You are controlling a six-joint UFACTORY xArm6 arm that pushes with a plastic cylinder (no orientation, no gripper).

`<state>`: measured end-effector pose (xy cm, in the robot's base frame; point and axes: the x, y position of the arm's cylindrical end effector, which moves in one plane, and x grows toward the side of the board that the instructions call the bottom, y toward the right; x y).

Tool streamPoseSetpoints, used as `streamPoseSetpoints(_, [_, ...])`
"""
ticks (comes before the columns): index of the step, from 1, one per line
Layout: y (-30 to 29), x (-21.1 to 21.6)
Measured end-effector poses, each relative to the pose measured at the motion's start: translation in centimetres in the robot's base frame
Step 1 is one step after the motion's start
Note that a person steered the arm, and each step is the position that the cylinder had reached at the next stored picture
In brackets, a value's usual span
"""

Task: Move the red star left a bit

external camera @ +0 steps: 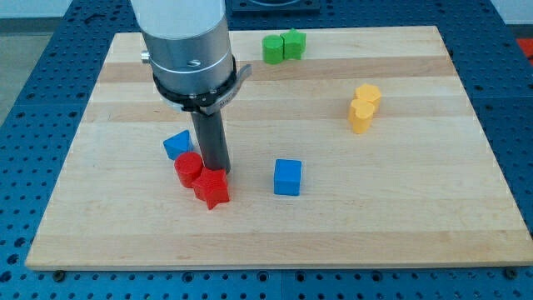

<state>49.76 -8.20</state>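
The red star (pixel 213 188) lies on the wooden worktop (pixel 400 217), left of the middle and toward the view's bottom. My tip (pixel 218 170) comes down right at the star's upper edge, touching it or very nearly so; the exact contact is hard to make out. There is no claw on this arm, only the dark rod, so there is nothing to open, close or grip with.

A red cylinder (pixel 188 168) sits just beside the star on its upper left, the two touching or almost touching, with my tip close on the cylinder's right. A blue block (pixel 177 144) stands just above the cylinder, to the rod's left.

A blue cube (pixel 287 177) rests well apart to the star's right. Two green blocks (pixel 283 46) sit side by side near the view's top edge. Two yellow blocks (pixel 363 107) lie together toward the view's right, one just above the other.
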Motion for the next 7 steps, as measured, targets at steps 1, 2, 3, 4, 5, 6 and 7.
streamPoseSetpoints(1, [0.6,2.6])
streamPoseSetpoints(2, [2.2,1.4])
streamPoseSetpoints(3, [6.5,2.0])
streamPoseSetpoints(4, [5.5,5.2])
streamPoseSetpoints(5, [5.0,6.0])
streamPoseSetpoints(6, [3.8,5.5])
streamPoseSetpoints(7, [3.2,5.1])
